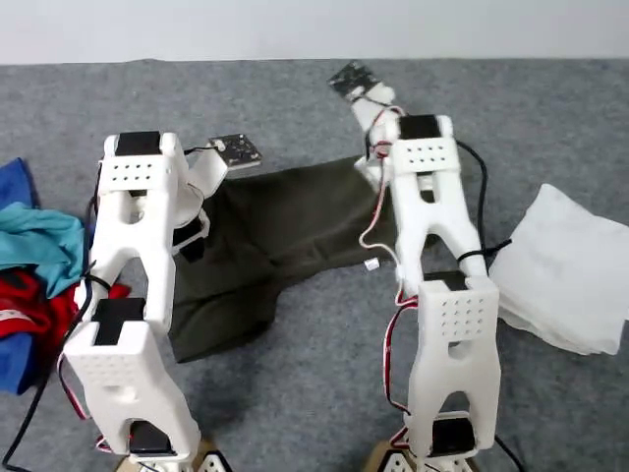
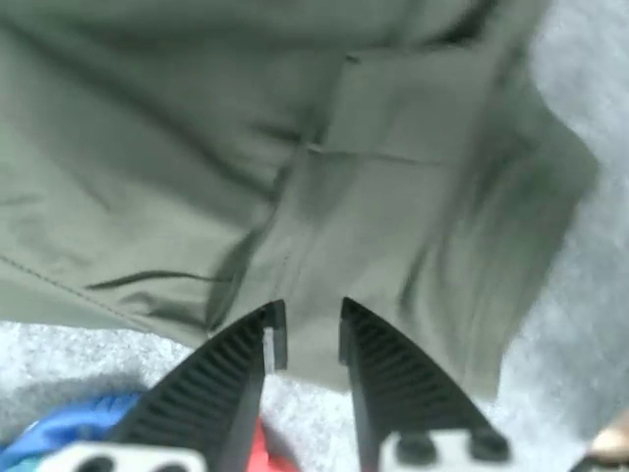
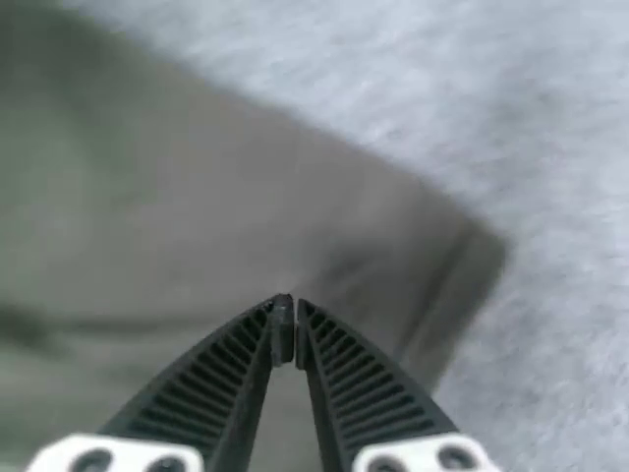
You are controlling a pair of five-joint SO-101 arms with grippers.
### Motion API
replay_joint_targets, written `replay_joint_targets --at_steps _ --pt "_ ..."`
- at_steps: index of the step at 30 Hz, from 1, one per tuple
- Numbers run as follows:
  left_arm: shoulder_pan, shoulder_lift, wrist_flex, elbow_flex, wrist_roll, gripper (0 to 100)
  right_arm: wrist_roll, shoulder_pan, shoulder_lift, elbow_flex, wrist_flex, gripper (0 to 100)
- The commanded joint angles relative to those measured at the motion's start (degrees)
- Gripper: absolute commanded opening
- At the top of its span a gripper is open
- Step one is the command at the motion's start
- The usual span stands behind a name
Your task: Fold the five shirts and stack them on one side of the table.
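Note:
An olive green shirt (image 1: 285, 226) lies spread and rumpled on the grey table between my two arms. My left gripper (image 2: 310, 320) hangs open just above the shirt's (image 2: 197, 147) near-left edge, with a narrow gap between its fingers and cloth showing through it. My right gripper (image 3: 285, 320) is shut, its tips meeting over the shirt (image 3: 147, 216) close to a far corner of the cloth. I cannot make out any fabric pinched between them. A folded white shirt (image 1: 570, 270) rests at the right side of the table.
A heap of blue, teal and red shirts (image 1: 34, 265) sits at the left edge, beside the left arm's base. Bare grey surface (image 1: 314, 393) lies in front of the olive shirt, between the two arm bases.

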Motion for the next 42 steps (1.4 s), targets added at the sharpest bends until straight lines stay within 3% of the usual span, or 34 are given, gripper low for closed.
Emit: replay_joint_targets --at_steps 1,8,16,22,30,35,42 --pt "0.6 3.2 -2.6 -0.5 2.8 12 -0.8 -0.9 -5.8 -1.8 7.3 1.0" --pt "0.1 9.1 -4.1 -0.5 6.5 16 -4.0 -1.5 -6.6 -1.8 19.1 1.5" --pt "-8.7 -3.9 2.3 -4.8 9.4 16 -7.6 -6.4 -6.7 -1.8 22.7 1.6" --pt "-23.5 -17.1 4.2 -5.8 13.5 16 -8.6 -13.9 -6.7 -1.8 22.1 6.5" --pt "-42.2 -26.9 4.1 -5.8 13.7 16 -18.8 -23.4 -6.0 -1.8 15.3 19.6" --pt "-47.4 -27.0 4.1 -5.2 13.6 16 -18.8 -28.2 -4.8 -1.8 11.3 19.9" --pt "-47.7 -27.6 4.1 -2.0 13.5 15 -18.8 -31.3 0.4 -1.8 8.9 19.8"
